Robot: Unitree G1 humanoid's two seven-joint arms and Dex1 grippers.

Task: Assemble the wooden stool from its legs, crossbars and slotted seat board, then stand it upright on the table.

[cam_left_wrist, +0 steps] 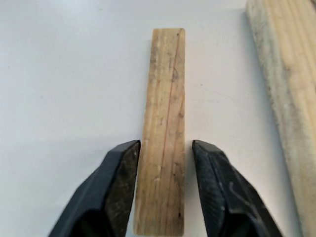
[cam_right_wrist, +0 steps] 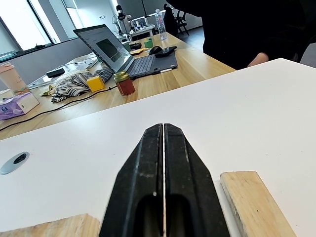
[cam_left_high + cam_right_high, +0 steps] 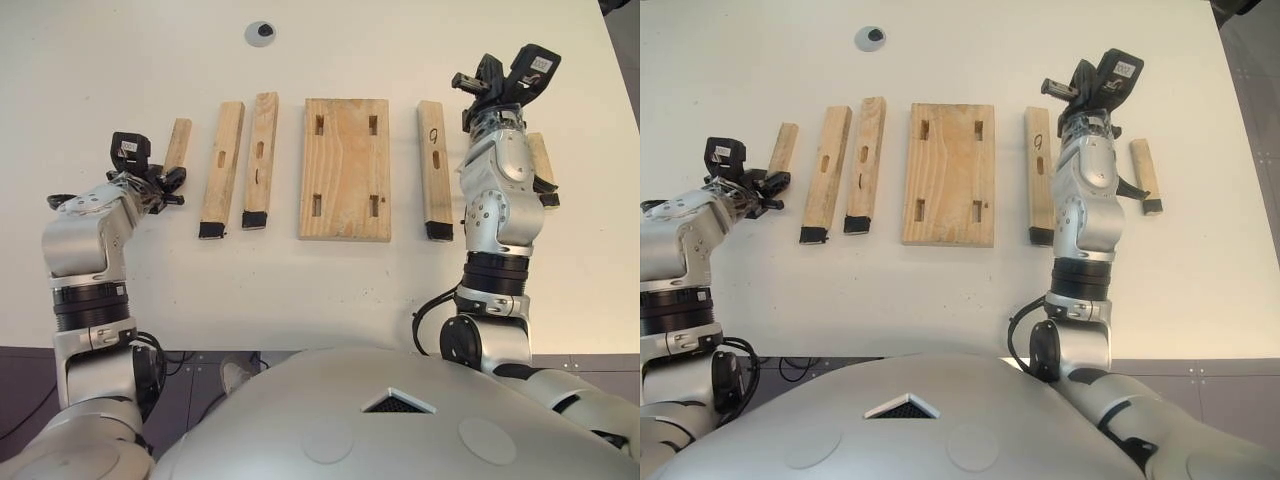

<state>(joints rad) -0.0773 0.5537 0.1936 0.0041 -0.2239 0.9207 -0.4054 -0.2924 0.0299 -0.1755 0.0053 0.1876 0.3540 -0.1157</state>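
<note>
1. Flat at the middle of the white surface (image 3: 330, 290): the seat board (image 3: 345, 168), four slots facing up.
2. Just left of it, a first leg (image 3: 221, 168) and a second leg (image 3: 261, 160), side by side and slightly apart; just right of it, a third leg (image 3: 433, 170).
3. Farthest left, a short crossbar (image 1: 165, 123) lying flat, flanked by the left fingers (image 1: 123, 168), closing, one on each side with a thin gap.
4. Right fingers (image 2: 163, 187) clenched together on nothing, raised above the surface between the third leg and another short crossbar (image 3: 1145, 172).
5. Near the far edge, a small grey disc (image 3: 260, 33).
</note>
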